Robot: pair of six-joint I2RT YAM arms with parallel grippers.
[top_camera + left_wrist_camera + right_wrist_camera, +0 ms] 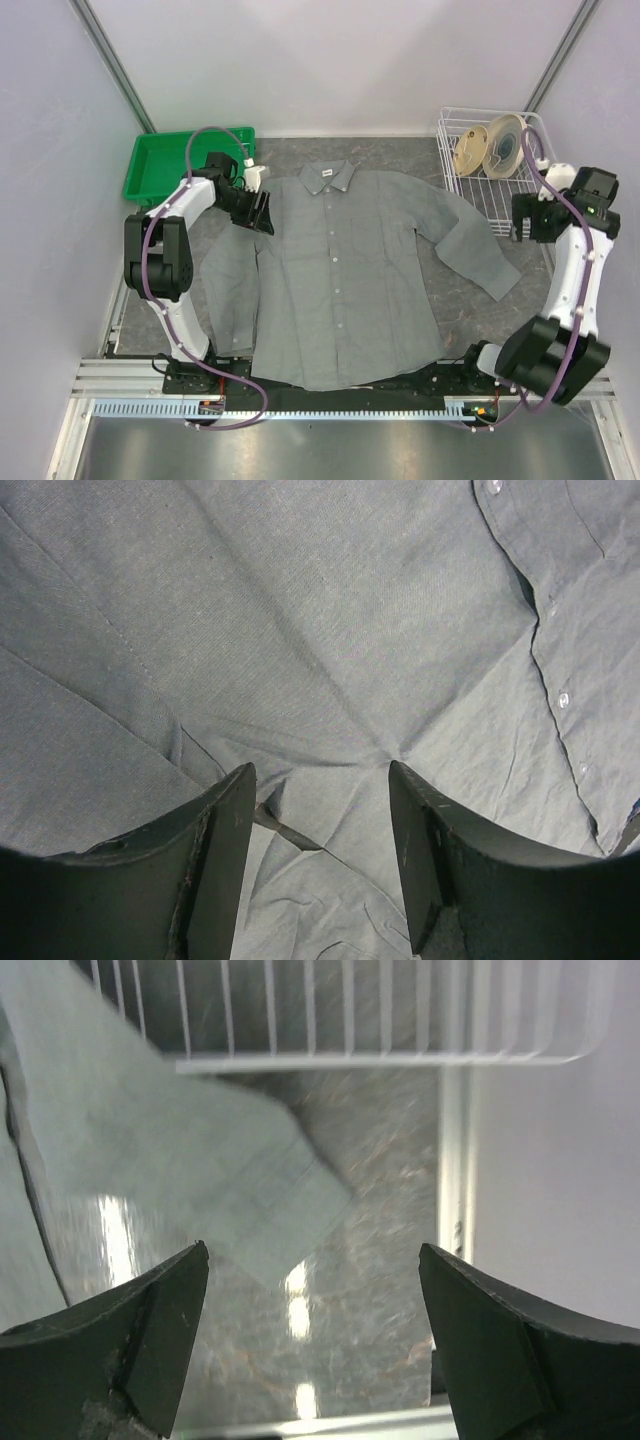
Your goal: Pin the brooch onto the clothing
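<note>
**Both sets of jaws standing apart**

We are looking down on the table (pixel 400 160). At 10 o'clock a green bin (pixel 165 165) is sitting. Near it the left gripper (pixel 262 212) is hovering just above the clothing (pixel 340 280) at its shoulder, jaws parted, with grey cloth puckering between the fingertips (pixel 225 840). The clothing is lying spread across the middle, collar toward 12 o'clock. At 3 o'clock the right gripper (pixel 520 235) is hanging wide apart, holding nothing, over bare table near the sleeve's end. At 2 o'clock a wire basket (pixel 480 190) is sitting.
</note>
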